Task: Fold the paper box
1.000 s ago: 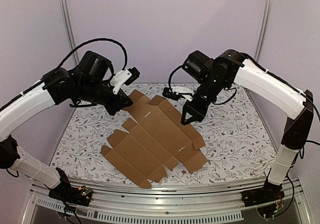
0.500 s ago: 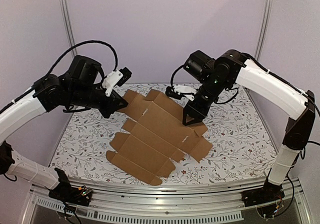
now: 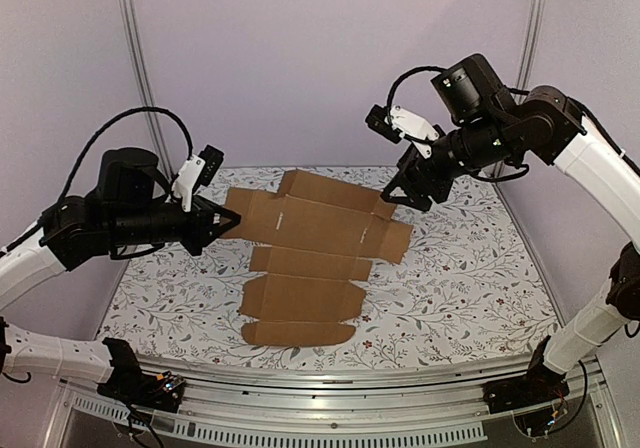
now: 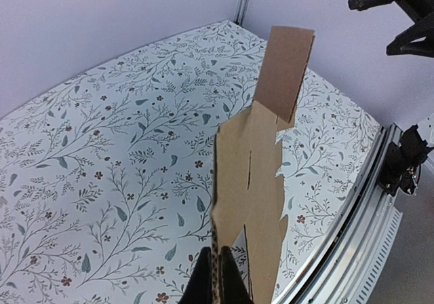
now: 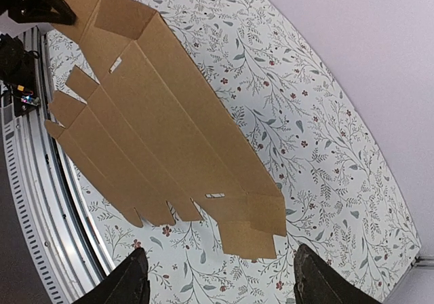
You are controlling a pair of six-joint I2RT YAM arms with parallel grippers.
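Paper box [image 3: 310, 258] lying unfolded, left claw [image 3: 226, 221] has it by the edge

In the top view the paper box is a plain brown die-cut sheet, all flaps and tabs, spread out open in the middle of the flowery surface [image 3: 480, 278]. It runs from about 12 o'clock down toward 6. The left claw comes in low from 9 o'clock and is pressed together on the sheet's far-left edge. Its wrist cam shows the left claw [image 4: 213, 280] pinching the cardboard, with the sheet seen nearly edge-on stretching away from it. The right claw [image 3: 405, 190] sits up around 2 o'clock, just beside the sheet's far-right corner. Its wrist cam looks down at the box [image 5: 169, 127] with the right claw [image 5: 220, 263] spread wide and nothing held between the fingers.
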